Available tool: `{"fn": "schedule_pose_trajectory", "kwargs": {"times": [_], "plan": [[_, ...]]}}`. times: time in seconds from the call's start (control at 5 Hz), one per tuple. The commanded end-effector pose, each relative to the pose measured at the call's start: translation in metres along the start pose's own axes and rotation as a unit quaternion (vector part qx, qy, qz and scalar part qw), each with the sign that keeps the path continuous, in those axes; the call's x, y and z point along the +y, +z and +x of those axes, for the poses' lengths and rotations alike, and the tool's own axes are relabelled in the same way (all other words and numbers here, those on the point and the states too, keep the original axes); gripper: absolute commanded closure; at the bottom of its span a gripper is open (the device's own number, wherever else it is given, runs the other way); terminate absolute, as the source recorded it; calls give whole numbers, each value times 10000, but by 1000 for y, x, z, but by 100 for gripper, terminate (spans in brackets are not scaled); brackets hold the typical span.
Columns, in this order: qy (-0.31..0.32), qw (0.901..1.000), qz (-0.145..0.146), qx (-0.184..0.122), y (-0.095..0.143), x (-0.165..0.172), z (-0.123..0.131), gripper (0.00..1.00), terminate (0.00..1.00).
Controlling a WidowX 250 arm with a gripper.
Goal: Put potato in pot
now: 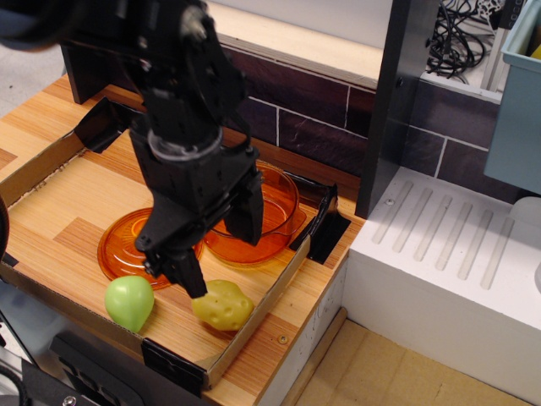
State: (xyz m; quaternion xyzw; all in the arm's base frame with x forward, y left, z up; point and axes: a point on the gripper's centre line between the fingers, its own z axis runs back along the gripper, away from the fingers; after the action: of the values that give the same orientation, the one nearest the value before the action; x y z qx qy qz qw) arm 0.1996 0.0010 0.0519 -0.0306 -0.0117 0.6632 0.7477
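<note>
1. A black gripper (221,252) hangs low over a shallow wooden tray (51,190), fingers spread apart, holding nothing.
2. The yellow potato (223,305) lies on the tray's near edge, just under one fingertip.
3. The orange pot (275,207) sits behind, partly hidden by the gripper.
4. An orange lid (123,245) and a green pear (129,301) lie left.

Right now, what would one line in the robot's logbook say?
gripper: open, above potato | potato: on tray, not grasped | pot: upright, no lid | stage: approaching
</note>
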Motion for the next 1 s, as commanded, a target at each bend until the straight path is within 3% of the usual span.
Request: {"fn": "schedule_pose_trajectory", "kwargs": {"times": [0.0,0.4,0.6,0.8], "plan": [[38,9999,13,-134,-21,-13,-8,0,0],[0,9997,156,-207,-50,-9,-13,0,0],[-81,9997,110,-225,-56,-8,-12,100,0],[-179,9998,68,-38,-43,-6,-15,100,0]]}}
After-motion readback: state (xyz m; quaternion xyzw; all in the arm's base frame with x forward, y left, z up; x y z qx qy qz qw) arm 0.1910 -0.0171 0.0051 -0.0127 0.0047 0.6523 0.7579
